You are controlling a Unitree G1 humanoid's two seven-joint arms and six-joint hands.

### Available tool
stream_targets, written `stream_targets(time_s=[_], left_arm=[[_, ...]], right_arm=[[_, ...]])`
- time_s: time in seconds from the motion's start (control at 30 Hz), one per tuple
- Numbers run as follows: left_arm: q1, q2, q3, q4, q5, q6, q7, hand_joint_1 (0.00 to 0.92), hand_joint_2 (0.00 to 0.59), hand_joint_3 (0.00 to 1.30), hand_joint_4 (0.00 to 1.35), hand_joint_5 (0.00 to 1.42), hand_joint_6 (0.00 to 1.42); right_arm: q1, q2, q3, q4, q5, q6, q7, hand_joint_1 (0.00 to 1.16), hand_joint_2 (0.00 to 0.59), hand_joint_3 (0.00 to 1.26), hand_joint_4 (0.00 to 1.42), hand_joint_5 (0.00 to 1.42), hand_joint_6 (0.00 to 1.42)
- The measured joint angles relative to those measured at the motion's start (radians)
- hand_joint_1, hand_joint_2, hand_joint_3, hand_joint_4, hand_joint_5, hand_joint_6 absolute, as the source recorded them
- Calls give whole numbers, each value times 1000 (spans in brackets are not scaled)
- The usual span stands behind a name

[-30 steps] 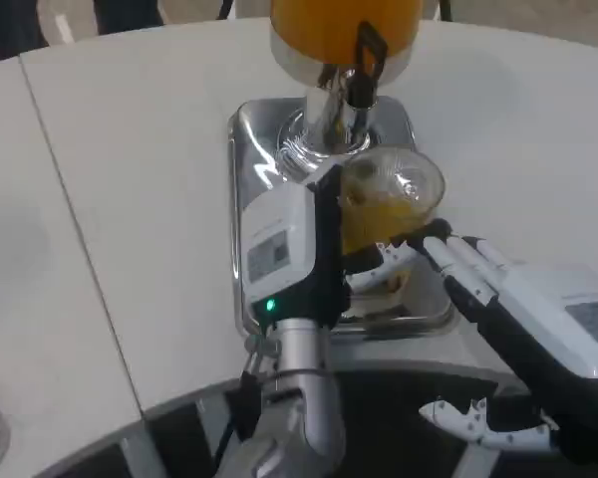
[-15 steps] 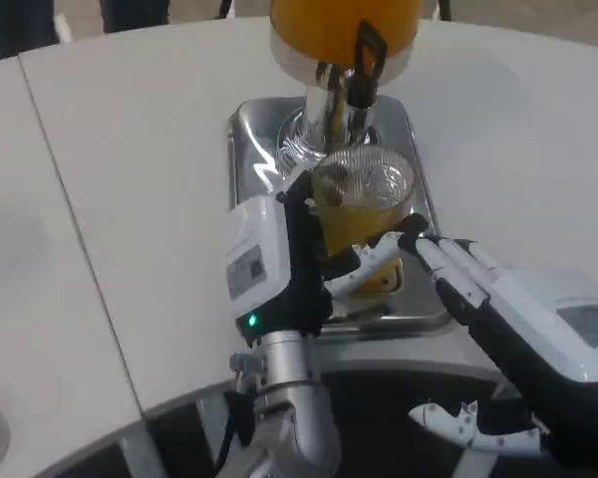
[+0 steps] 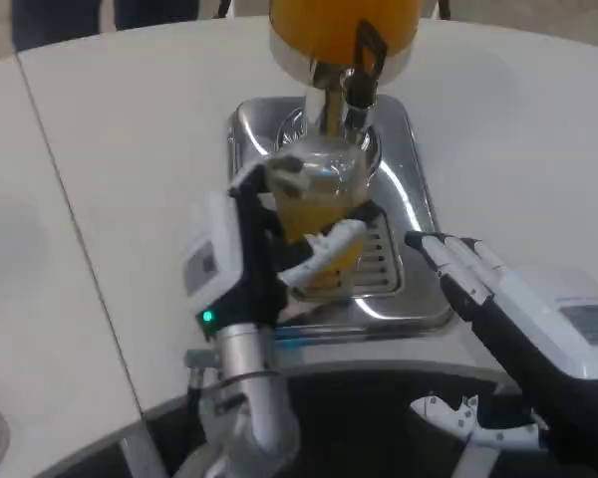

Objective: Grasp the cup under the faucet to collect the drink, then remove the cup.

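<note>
A clear plastic cup (image 3: pixel 319 209) partly filled with orange drink is gripped by my left hand (image 3: pixel 244 259), its fingers wrapped around the cup. The cup hangs over the left part of the steel drip tray (image 3: pixel 404 214), a little left of and below the faucet (image 3: pixel 354 75) of the orange drink dispenser (image 3: pixel 344 25). My right hand (image 3: pixel 473 284) lies at the tray's right front corner, fingers stretched out and apart, holding nothing.
The white table (image 3: pixel 130 149) spreads to the left and right of the tray, with a seam running down its left side. A slotted grate (image 3: pixel 379 254) shows in the tray's front. The table's front edge lies just below the tray.
My left hand has carried the cup leftward, away from under the faucet and off the grate. The right hand has stayed almost still, now apart from the cup.
</note>
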Motion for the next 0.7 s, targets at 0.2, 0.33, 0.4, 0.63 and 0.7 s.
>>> stream_targets(time_s=[0.2, 0.33, 0.4, 0.63, 0.7], left_arm=[[33, 39, 12, -69, -3, 0, -31, 632, 42, 1098, 1028, 1389, 1424], [66, 69, 25, -129, -3, 0, -61, 638, 35, 1106, 1015, 1389, 1424], [84, 82, 38, -159, -5, -1, -76, 640, 35, 1107, 1015, 1389, 1424], [118, 89, 53, -197, -4, 1, -87, 636, 31, 1109, 1015, 1389, 1424], [118, 81, 52, -198, -3, 1, -87, 636, 31, 1109, 1015, 1389, 1424]], right_arm=[[20, 3, 1, -16, -19, -1, -9, 578, 370, 0, 0, 0, 113], [49, 3, -12, -36, -31, -1, -9, 581, 374, 0, 0, 0, 113], [55, 5, -16, -39, -37, -1, -10, 582, 375, 0, 0, 0, 113], [77, 44, 6, -91, -74, -4, -10, 584, 377, 0, 0, 0, 113], [109, 55, 7, -97, -85, -10, -10, 584, 377, 0, 0, 0, 113]])
